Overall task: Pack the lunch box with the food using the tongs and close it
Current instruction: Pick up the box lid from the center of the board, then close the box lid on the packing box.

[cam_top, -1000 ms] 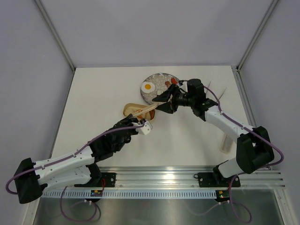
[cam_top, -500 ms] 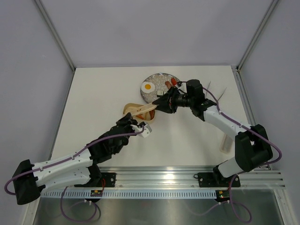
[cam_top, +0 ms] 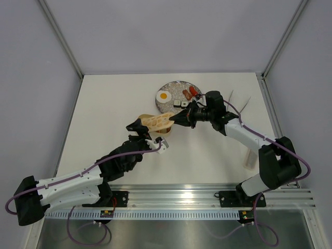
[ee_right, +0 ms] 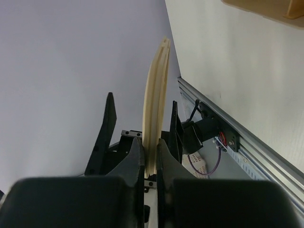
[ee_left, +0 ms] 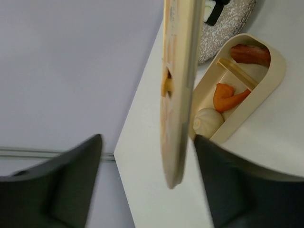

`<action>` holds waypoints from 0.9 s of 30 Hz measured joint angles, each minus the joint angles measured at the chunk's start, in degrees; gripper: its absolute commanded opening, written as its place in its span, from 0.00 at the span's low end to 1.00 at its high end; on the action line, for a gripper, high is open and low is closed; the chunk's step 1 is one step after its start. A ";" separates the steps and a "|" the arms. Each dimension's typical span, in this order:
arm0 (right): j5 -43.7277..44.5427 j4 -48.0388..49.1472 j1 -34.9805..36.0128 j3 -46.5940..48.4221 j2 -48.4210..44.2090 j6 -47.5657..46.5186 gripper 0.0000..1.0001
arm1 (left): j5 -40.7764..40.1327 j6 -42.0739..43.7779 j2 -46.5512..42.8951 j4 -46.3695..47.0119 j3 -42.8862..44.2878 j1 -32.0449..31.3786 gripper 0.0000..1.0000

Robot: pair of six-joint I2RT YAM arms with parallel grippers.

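I have the right end effector (ee_right: 150,142) clamped on the cream lid (ee_right: 156,95). In the right wrist view its two fingers are pressed flat against both faces of the lid, which stands on edge. From above, the lid (cam_top: 155,122) hangs over the lunch box near the middle of the tabletop (cam_top: 114,104), with the right arm reaching in from the plate side.

The left end effector (cam_top: 140,127) is open. In the left wrist view its dark fingers (ee_left: 71,175) stand wide apart on either side of the lid's lower end, with a gap on both sides and no contact that I can see.

The lunch box (ee_left: 256,102) sits on the tabletop just beside the lid, with no cover on it. One compartment holds a reddish-brown sausage (ee_left: 249,53). On the other side of the divider lie an orange carrot piece (ee_left: 227,96) and a beige ball (ee_left: 207,121).

The round silver plate (cam_top: 171,87) sits just beyond the box. It carries the fried egg (cam_top: 164,96), more sausages (cam_top: 190,93) and what look like sushi rolls (cam_top: 180,104), though they are small from this height.

Thin silvery lines near the right edge of the tabletop may be the tongs (cam_top: 247,102); I cannot make them out clearly.
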 measured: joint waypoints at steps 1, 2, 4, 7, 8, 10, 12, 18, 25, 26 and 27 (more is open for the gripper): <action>0.09 -0.04 0.00 -0.04 0.00 -0.44 0.00 | -0.07 -0.46 0.02 0.48 0.00 -0.02 0.99; 0.09 -0.13 0.00 -0.11 0.00 -0.70 0.00 | -0.13 -0.46 0.00 1.25 0.00 -0.07 0.99; 0.13 -0.13 0.00 -0.15 0.00 -1.18 0.00 | -0.44 -0.46 0.00 2.54 0.00 -0.15 0.99; 0.66 -0.61 0.00 -0.15 0.00 -2.27 0.00 | -1.27 -1.18 0.00 3.52 0.15 -0.31 0.99; 0.92 -0.85 0.00 -0.13 0.00 -2.71 0.00 | -1.81 -2.29 0.00 3.61 0.33 -0.35 0.99; 1.16 -1.18 0.00 -0.04 -0.11 -3.39 0.00 | -3.26 -5.75 0.04 1.77 1.66 -0.42 0.99; 1.51 -1.75 0.00 0.26 -0.59 -4.42 0.00 | -5.62 -10.91 0.20 -2.49 4.85 -0.42 0.99; 4.87 1.27 0.00 0.72 -4.26 -8.20 0.00 | -8.70 -32.24 3.19 -20.79 20.72 4.48 0.99; 13.05 3.89 0.00 -3.56 -1.60 -16.15 0.00 | 6.62 -56.33 8.15 -35.17 40.00 28.68 0.99; 14.10 3.91 0.02 -3.78 -0.66 -17.49 0.00 | 9.44 -58.75 8.74 -36.83 41.24 30.62 0.99; 15.08 3.96 0.09 -3.87 0.26 -18.62 0.00 | 12.00 -60.92 9.44 -38.23 42.23 32.13 0.99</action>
